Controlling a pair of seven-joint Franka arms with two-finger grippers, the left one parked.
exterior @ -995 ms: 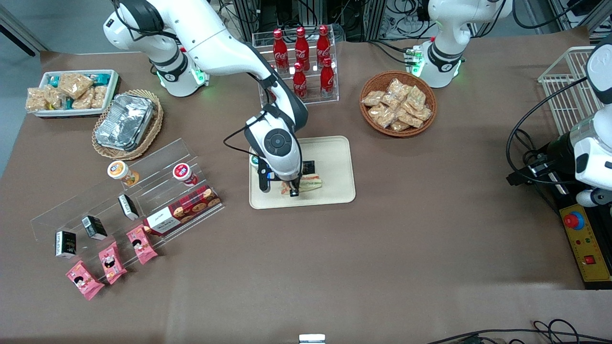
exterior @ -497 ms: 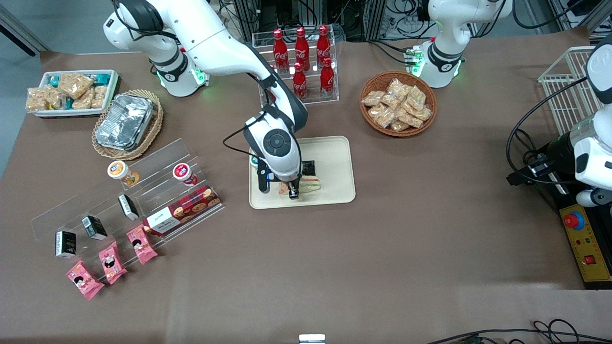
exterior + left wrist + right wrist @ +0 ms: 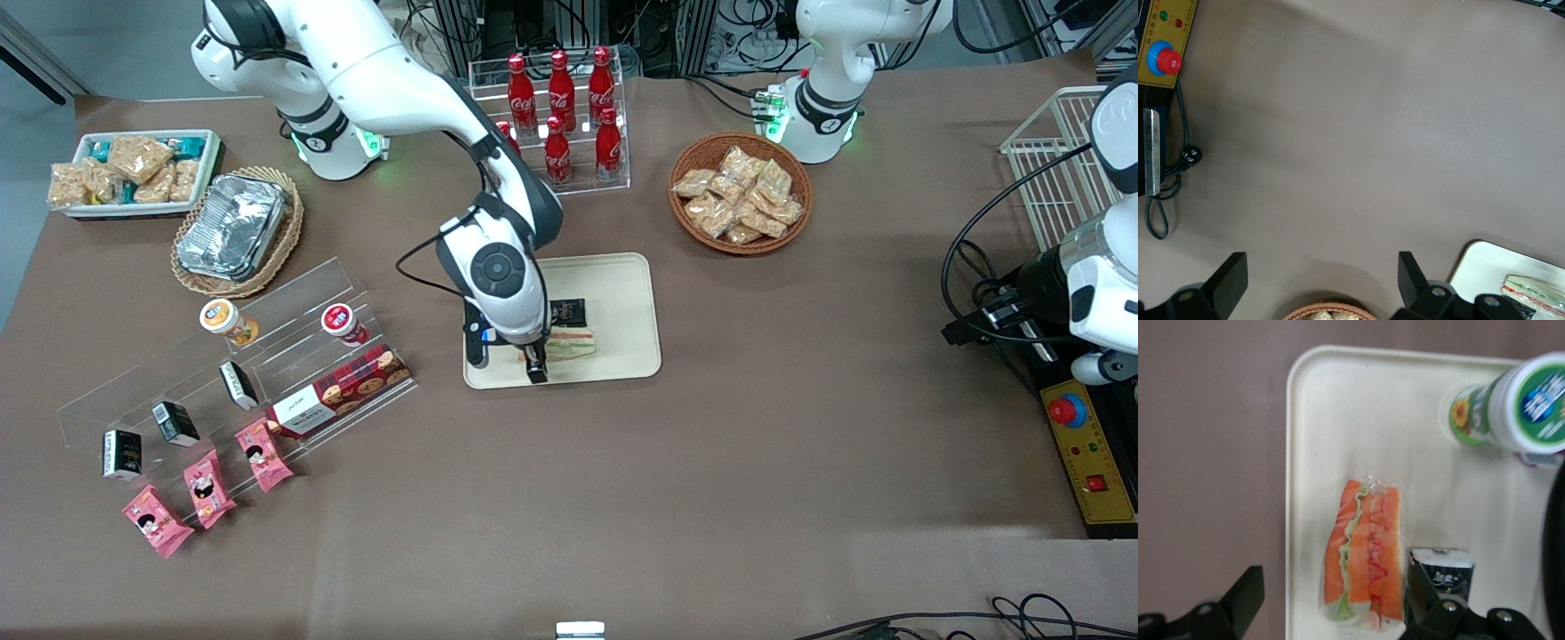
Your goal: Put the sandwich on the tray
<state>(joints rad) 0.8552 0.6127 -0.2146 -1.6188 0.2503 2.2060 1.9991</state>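
Hovering just above the cream tray, the right arm's gripper has its two fingers spread wide apart and holds nothing. In the right wrist view the black fingertips stand clear on either side of the sandwich, with bare air between them and the wrap. The sandwich lies flat on the tray floor directly beneath the gripper, its orange-red and green filling layers facing up and its clear wrap gathered at one end. It sits close to the tray's rim, on the edge of the tray nearest the front camera.

Just beside the sandwich, touching or nearly touching it, lies a small black packet with white lettering, also on the tray and a little farther from the front camera than the gripper. A round cup with a green-and-white lid stands upright on the tray too, apart from the sandwich and hidden under the arm in the front view.

From the front, most of the sandwich shows past the gripper's fingers. The left wrist view catches the tray's corner and the sandwich's striped edge resting in it.
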